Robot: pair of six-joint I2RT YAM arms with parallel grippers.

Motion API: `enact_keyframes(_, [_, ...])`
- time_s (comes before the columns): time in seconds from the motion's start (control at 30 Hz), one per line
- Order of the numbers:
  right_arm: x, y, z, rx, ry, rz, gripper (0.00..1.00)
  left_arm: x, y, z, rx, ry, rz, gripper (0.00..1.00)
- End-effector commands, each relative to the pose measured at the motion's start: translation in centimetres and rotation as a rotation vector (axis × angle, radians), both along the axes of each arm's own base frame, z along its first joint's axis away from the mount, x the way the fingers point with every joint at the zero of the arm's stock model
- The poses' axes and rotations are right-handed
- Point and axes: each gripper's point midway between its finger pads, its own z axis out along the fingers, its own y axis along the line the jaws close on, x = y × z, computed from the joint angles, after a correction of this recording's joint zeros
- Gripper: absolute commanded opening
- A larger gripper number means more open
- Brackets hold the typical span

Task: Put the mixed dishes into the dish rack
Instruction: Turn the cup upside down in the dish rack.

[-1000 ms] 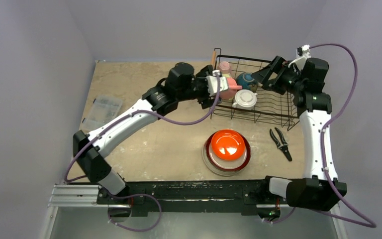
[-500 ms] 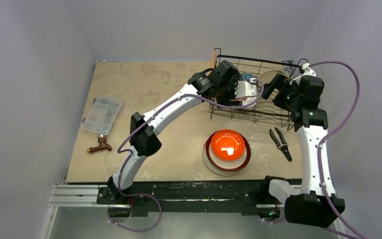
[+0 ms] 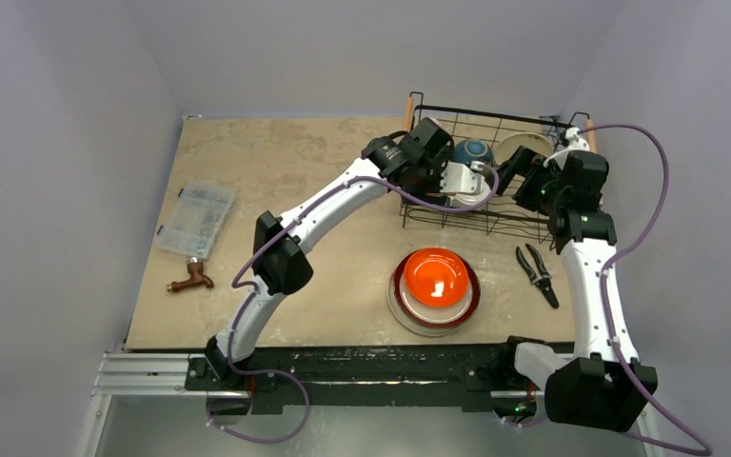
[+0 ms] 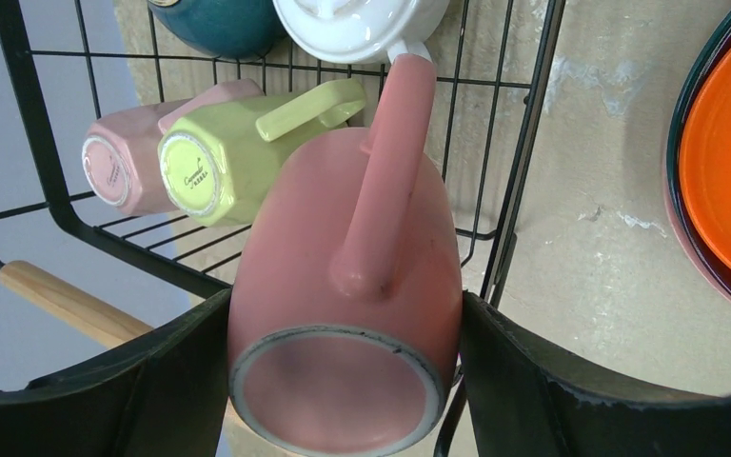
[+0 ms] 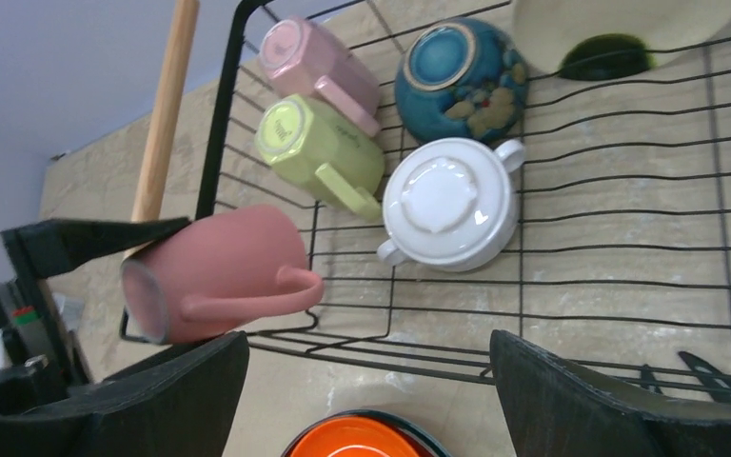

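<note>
Sideways, one salmon mug (image 4: pixel 347 286) is clamped between the fingers of the left hand (image 4: pixel 347 376), base toward the wrist and handle up. It straddles the left rim of the rack (image 3: pixel 484 221); whether it touches the wire I cannot tell. Beyond that hand's fingertips two more mugs and a pot sit inside: a pink mug (image 5: pixel 314 62) and a yellow-green mug (image 5: pixel 314 143) on their sides, touching, and a white lidded pot. One bowl (image 5: pixel 462 81), upturned, is just past the white pot, and one cream plate (image 5: pixel 619 29) leans in the far right corner. The right hand (image 5: pixel 371 390) hovers over the rack's right side, fingers wide and empty. Nearer than it, on the table (image 3: pixel 276 162), is one plate stack (image 3: pixel 435 286), red-orange on top; the count beneath is unclear. One pair of pliers (image 3: pixel 536 273) lies beside the stack, and one box (image 3: pixel 197 219) well apart.
</note>
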Motion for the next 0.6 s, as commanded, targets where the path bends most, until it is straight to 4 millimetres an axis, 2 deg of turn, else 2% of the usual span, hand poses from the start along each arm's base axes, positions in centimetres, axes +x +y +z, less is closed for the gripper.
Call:
enact_keyframes(0.0, [1.1,3.4,0.5,0.064,-0.132,0.207,0.97,1.5,-1.3,3.4,-0.088,-0.091,-0.037,0.0])
enact_keyframes(0.03, [1.2,3.8,-0.7,0.113,-0.109,0.211,0.94,1.6,-1.3,3.5,-0.094,-0.09,-0.035,0.0])
enact_keyframes(0.07, [1.5,4.2,-1.6,0.159,-0.076,0.21,0.86,1.6,-1.4,3.5,-0.098,-0.089,-0.035,0.0])
enact_keyframes(0.13, [1.9,5.2,-2.9,0.292,-0.018,0.205,0.76,1.5,-1.4,3.5,-0.104,-0.089,-0.035,0.0])
enact_keyframes(0.27, [2.6,7.2,-3.3,0.574,0.049,0.167,0.78,1.4,-1.4,3.1,-0.111,-0.077,-0.03,0.0])
enact_keyframes(0.37, [2.9,7.6,-3.5,0.643,0.11,0.084,0.82,1.5,-1.3,2.5,-0.105,-0.07,-0.015,0.0])
enact_keyframes(0.57, [3.2,9.3,-6.3,0.726,0.394,-0.108,0.83,1.8,-1.2,2.7,-0.113,-0.093,0.005,0.0])
